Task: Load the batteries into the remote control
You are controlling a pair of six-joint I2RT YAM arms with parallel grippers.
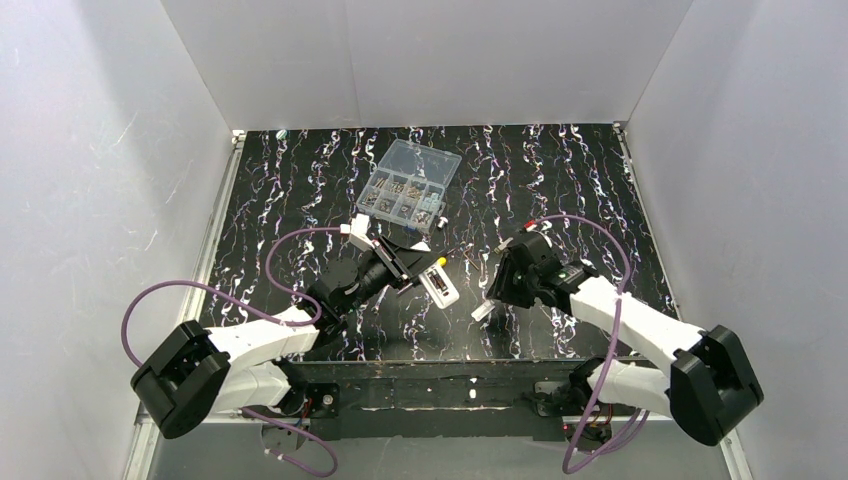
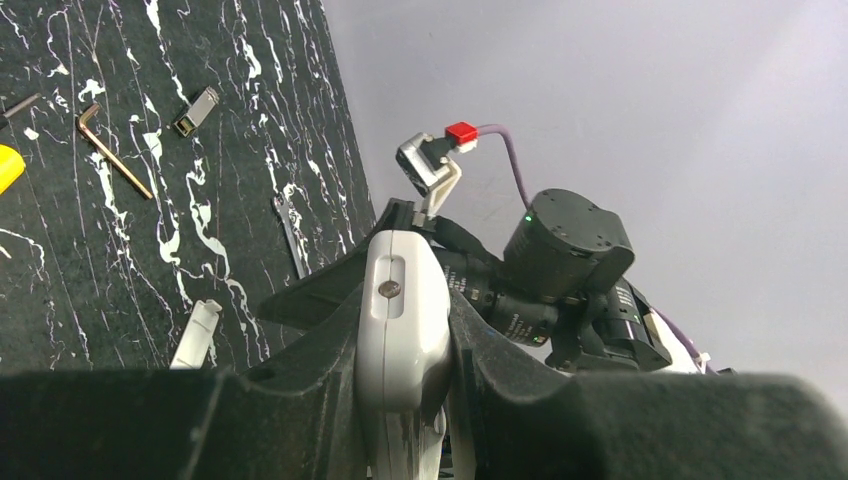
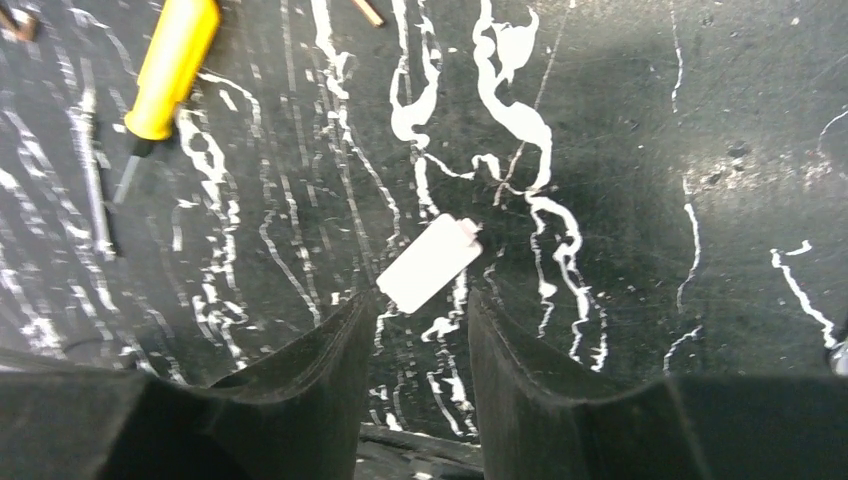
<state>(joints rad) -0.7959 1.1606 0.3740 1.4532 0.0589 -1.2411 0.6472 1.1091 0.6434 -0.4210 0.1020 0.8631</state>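
My left gripper (image 1: pixel 418 274) is shut on the white remote control (image 1: pixel 440 286) and holds it over the middle of the mat. In the left wrist view the remote (image 2: pixel 403 335) stands on edge between both fingers of the gripper (image 2: pixel 405 300), with a small screw showing in a slot at its end. My right gripper (image 1: pixel 494 294) is open and empty, low over the mat. A small flat white plastic piece (image 3: pixel 430 262) lies just beyond its fingertips (image 3: pixel 350 330); it also shows in the top view (image 1: pixel 483 312). I cannot make out any batteries.
A clear compartment box (image 1: pixel 408 185) of metal parts stands behind the left gripper. A yellow-handled screwdriver (image 3: pixel 170 70) lies left of the right gripper. A hex key (image 2: pixel 115 150), a small metal clip (image 2: pixel 197 108) and a thin metal strip (image 2: pixel 290 235) lie on the marbled black mat (image 1: pixel 560 180).
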